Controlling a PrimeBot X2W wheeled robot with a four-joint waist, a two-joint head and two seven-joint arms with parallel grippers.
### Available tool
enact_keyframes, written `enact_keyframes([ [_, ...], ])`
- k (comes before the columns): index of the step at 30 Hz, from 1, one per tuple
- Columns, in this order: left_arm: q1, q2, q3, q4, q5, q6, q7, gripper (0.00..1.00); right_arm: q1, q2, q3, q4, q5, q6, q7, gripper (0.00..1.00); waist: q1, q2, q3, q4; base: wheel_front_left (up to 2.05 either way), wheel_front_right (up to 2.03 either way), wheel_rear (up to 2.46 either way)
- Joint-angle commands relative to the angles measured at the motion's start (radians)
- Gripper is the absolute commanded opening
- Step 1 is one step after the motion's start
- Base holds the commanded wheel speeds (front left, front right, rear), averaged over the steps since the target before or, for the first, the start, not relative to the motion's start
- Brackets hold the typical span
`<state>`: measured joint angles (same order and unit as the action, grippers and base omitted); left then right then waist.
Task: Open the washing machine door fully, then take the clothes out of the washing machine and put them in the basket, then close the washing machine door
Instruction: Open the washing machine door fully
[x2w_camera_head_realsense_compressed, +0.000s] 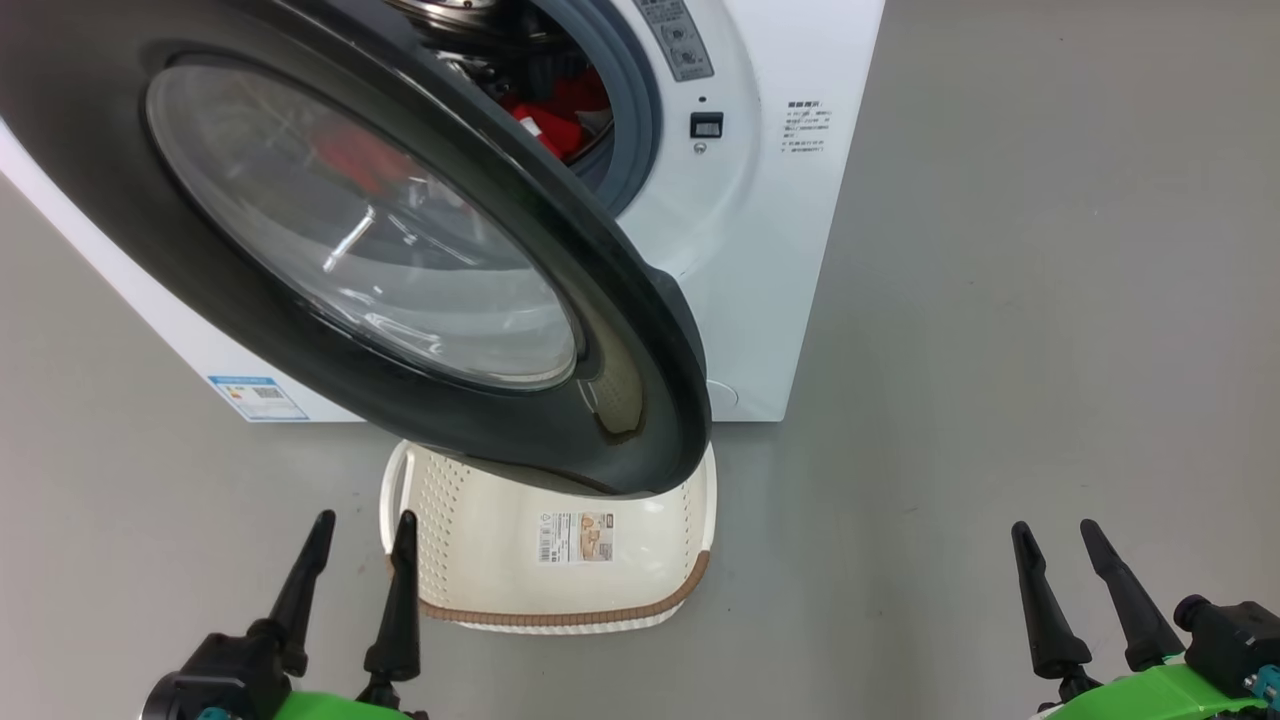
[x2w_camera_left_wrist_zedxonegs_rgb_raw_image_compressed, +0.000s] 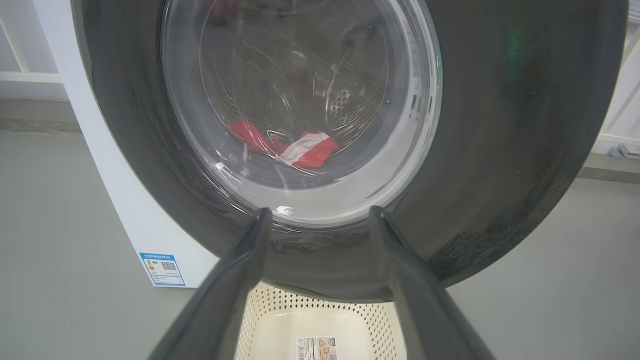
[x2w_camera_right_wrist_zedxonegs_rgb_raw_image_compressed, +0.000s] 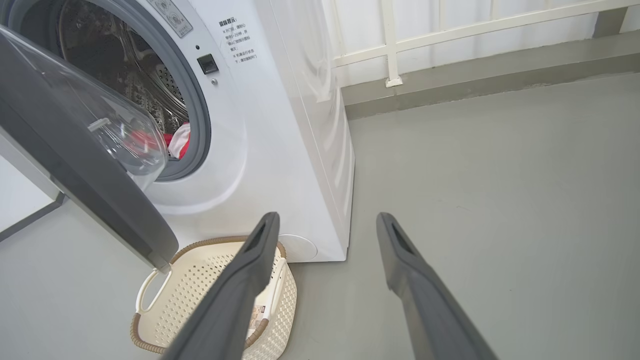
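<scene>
With left gripper (x2w_camera_head_realsense_compressed: 365, 518) and right gripper (x2w_camera_head_realsense_compressed: 1053, 525) wide open and empty, the half-open washing machine door (x2w_camera_head_realsense_compressed: 400, 260) may be struck if the clothes (x2w_camera_head_realsense_compressed: 555, 115) are sought.

Door (x2w_camera_head_realsense_compressed: 420, 300) ajar; clothes (x2w_camera_head_realsense_compressed: 555, 115) inside drum.

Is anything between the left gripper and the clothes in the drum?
Yes: the partly open washing machine door hangs between the left gripper and the clothes, which are visible through it. It also overhangs the basket.

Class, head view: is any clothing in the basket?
No, the basket holds just a paper label; the red clothes lie inside the washing machine.
</scene>
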<state>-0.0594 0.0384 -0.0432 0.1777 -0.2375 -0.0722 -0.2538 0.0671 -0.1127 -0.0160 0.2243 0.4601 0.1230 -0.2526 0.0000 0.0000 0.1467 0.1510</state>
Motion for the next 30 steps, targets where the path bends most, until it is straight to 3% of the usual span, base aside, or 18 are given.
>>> enact_keyframes([
  [1,-0.002,0.012,0.03,-0.025,0.002,-0.004,-0.008,1.0,-0.007,-0.008,0.017,-0.021,-0.016,0.008,-0.009,1.0,0.0,0.0,0.002,-0.001,0.0,0.0,0.0],
  [16,-0.004,0.012,0.021,-0.029,-0.005,-0.002,-0.008,1.0,-0.022,-0.013,0.034,-0.036,-0.023,0.008,-0.009,1.0,0.0,0.0,0.002,0.005,0.0,0.0,0.0],
  [17,-0.005,0.012,0.02,-0.03,-0.006,-0.001,-0.008,1.0,-0.027,-0.013,0.04,-0.043,-0.017,0.008,-0.009,0.5,0.0,0.0,0.003,0.006,0.0,0.0,0.0],
  [19,-0.005,0.012,0.017,-0.032,-0.009,0.001,-0.008,1.0,-0.043,-0.013,0.057,-0.06,-0.005,0.008,-0.009,0.0,0.0,0.0,0.004,0.009,0.0,0.0,0.0],
  [30,0.001,0.012,-0.023,-0.047,-0.024,0.009,-0.008,1.0,-0.245,-0.06,0.252,-0.12,0.199,0.008,-0.009,0.0,0.0,0.0,0.008,0.04,0.0,0.0,0.0],
])
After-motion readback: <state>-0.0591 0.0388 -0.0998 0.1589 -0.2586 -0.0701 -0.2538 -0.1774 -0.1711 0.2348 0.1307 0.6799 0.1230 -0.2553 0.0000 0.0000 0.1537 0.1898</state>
